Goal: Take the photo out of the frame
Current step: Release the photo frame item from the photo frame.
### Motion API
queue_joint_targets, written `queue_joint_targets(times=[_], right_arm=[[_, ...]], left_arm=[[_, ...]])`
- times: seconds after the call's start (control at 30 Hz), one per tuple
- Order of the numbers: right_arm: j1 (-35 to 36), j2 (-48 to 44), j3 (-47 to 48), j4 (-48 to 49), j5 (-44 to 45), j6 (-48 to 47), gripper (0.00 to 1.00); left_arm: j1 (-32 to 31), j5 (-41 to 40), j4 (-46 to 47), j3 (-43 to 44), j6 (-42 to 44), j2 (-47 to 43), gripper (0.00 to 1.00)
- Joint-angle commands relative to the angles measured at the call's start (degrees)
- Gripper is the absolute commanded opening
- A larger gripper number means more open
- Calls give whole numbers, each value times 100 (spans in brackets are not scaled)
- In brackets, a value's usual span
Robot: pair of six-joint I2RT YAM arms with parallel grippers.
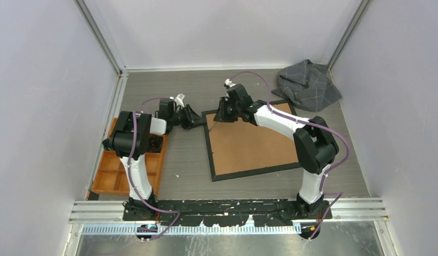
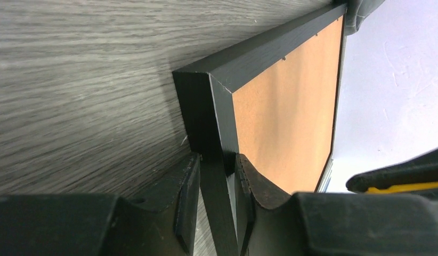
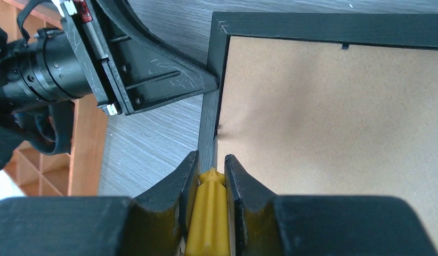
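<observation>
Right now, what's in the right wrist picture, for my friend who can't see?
The right gripper, jaws shut on a yellow tool, points at the edge of the frame, which lies brown back up. The left gripper pinches that edge near the corner.

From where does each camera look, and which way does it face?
Top: above and behind the bases, facing down on the table; left arm, right arm and the frame, back up, show.
Left wrist: faces along the left gripper, clamped on the frame's border.
Right wrist: facing down past the right gripper, which holds a yellow tool; the left gripper shows too.
Shared: all three see the frame's brown back.
</observation>
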Motion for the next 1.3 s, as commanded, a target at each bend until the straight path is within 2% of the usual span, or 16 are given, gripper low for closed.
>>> queue_joint_targets(times=[0.0, 0.1, 0.23, 0.73, 1.27], right_arm=[[-189, -497, -523, 1347, -1640, 670, 1], [-426, -493, -933, 2190, -1811, 895, 1], [-642, -377, -1072, 2654, -2008, 950, 1], [-1075, -588, -1292, 2329, -1432, -234, 1], [-1043, -624, -1541, 2131, -1442, -338, 1]], left_arm=[[-380, -22, 57, -91, 61, 329, 26], [-380, 20, 95, -92, 40, 343, 26], [-380, 62, 169, -92, 17, 317, 26], [-380, 131, 305, -108, -71, 321, 26], [-371, 106, 337, -126, -88, 287, 26]])
